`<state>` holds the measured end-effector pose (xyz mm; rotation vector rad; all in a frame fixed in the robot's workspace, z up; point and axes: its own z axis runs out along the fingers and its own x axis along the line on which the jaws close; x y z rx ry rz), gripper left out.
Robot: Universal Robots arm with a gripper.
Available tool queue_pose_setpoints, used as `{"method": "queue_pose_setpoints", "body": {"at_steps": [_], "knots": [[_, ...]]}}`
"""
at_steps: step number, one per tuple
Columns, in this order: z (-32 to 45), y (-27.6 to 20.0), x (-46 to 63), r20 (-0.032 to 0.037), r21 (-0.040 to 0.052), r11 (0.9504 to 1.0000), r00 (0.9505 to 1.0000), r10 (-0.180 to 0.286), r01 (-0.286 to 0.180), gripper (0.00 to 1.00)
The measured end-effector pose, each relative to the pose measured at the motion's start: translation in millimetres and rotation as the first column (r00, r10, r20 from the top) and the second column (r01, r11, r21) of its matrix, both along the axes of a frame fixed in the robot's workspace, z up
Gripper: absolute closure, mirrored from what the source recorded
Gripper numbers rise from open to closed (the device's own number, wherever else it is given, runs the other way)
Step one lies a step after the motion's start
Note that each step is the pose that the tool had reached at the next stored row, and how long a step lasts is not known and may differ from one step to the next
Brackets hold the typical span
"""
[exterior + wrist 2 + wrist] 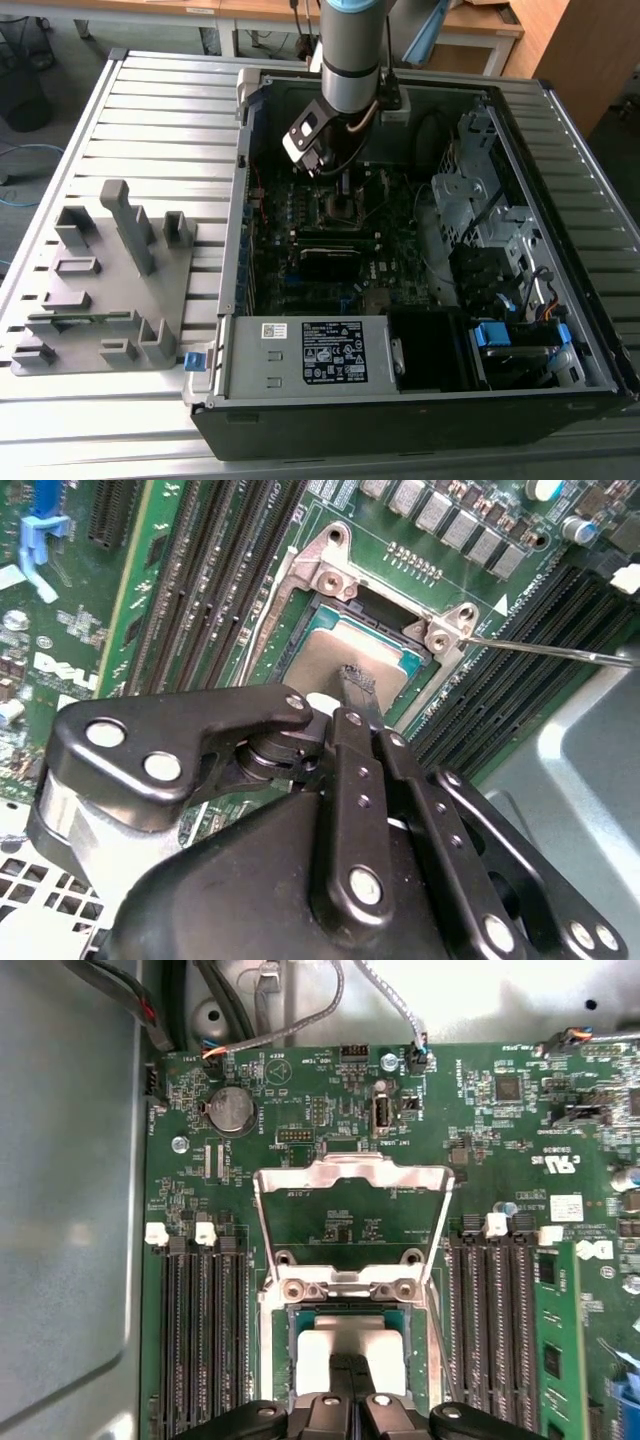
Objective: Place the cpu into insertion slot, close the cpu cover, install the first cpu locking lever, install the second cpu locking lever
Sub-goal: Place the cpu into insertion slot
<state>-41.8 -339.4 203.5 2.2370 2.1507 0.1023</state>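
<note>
The cpu [325, 652], a small greyish-silver square, lies flat in the insertion slot [300, 630] on the green board; in the first wrist view the cpu [318, 1348] looks pale inside the slot's rim [281, 1352]. My gripper [356, 683] is shut, its narrow tip just over or on the chip's top; whether it touches I cannot tell. The cpu cover [350, 1166] stands open, tilted up behind the slot. A thin locking lever [560, 652] sticks out sideways from the socket. In the exterior view my gripper [318, 166] hangs inside the computer case above the slot [340, 207].
Long black memory slots [200, 1340] flank the socket, and one green memory stick [555, 1360] stands in its slot. Cables [390, 1000] run along the board's far edge. A grey fixture [110, 280] sits at the exterior view's left. The power supply [320, 355] fills the left part of the case's front.
</note>
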Motion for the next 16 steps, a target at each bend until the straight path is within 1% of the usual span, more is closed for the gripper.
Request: {"method": "queue_pose_setpoints", "body": {"at_steps": [12,16], "knots": [[18.4,0.0,0.0,0.0001,0.0000,1.0000,1.0000,0.000,0.000,0.89],[19.2,0.0,0.0,0.0004,0.0004,1.0000,1.0000,0.000,0.000,0.89]]}}
